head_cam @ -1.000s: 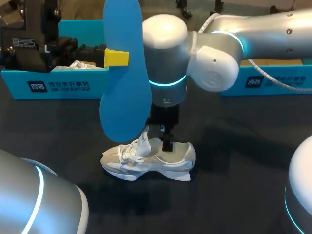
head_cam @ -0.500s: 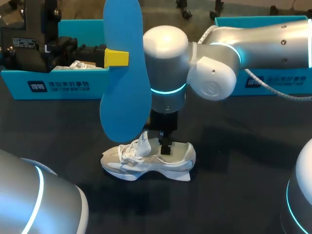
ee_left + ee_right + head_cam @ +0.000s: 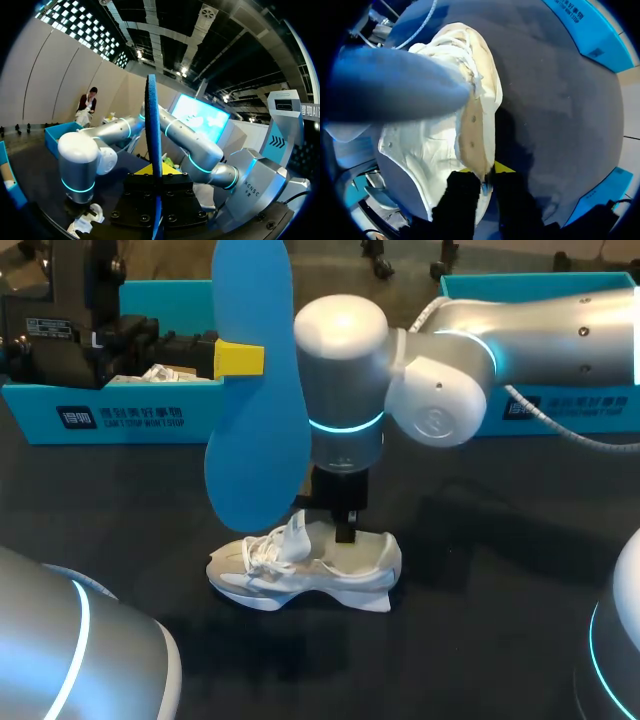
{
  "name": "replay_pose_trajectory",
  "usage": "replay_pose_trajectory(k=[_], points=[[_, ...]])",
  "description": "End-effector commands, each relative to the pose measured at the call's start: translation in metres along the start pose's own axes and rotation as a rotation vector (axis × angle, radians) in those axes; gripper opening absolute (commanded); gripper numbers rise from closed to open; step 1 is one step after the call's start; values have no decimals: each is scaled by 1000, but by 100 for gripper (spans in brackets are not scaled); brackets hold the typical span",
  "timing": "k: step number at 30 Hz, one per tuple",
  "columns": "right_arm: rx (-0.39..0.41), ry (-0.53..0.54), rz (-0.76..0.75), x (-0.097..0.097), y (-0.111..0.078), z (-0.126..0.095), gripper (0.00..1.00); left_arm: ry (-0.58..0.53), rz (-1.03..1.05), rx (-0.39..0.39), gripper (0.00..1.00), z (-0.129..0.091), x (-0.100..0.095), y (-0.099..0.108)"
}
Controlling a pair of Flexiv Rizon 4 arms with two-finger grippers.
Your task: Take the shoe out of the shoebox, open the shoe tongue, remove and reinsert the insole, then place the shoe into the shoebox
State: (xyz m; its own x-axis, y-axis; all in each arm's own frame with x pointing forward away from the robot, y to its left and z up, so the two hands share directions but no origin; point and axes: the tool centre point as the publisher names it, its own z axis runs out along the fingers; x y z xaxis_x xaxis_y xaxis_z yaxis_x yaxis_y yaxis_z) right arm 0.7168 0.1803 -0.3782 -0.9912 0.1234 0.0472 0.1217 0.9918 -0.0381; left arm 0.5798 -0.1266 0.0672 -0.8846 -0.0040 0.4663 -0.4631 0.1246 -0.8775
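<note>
1. Dark table [image 3: 500, 570]: your white shoe [image 3: 300, 575] sits centre, upright; box [image 3: 110, 420] at 10 o'clock.
2. Left claw [image 3: 159, 172] clamps blue insole [image 3: 152, 125], held aloft.
3. Right claw [image 3: 487, 182] pinches shoe's opening rim.

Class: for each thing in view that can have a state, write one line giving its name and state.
shoebox: open, paper inside
insole: held upright in the air
shoe: outside the shoebox, on its sole, tongue up, insole out
left gripper: shut on the insole
right gripper: shut on the shoe's side rim
</note>
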Motion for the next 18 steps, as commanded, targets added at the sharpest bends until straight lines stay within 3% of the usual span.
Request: replay_pose_trajectory(k=[1, 7, 18], points=[[-2, 11, 2, -1, -2, 1, 0, 4, 0, -5, 0, 2, -3, -3], [-5, 36, 81, 6, -2, -4, 0, 4, 0, -5, 0, 2, -3, -3], [39, 12, 282, 26, 2, -42, 0, 4, 0, -5, 0, 2, -3, -3]])
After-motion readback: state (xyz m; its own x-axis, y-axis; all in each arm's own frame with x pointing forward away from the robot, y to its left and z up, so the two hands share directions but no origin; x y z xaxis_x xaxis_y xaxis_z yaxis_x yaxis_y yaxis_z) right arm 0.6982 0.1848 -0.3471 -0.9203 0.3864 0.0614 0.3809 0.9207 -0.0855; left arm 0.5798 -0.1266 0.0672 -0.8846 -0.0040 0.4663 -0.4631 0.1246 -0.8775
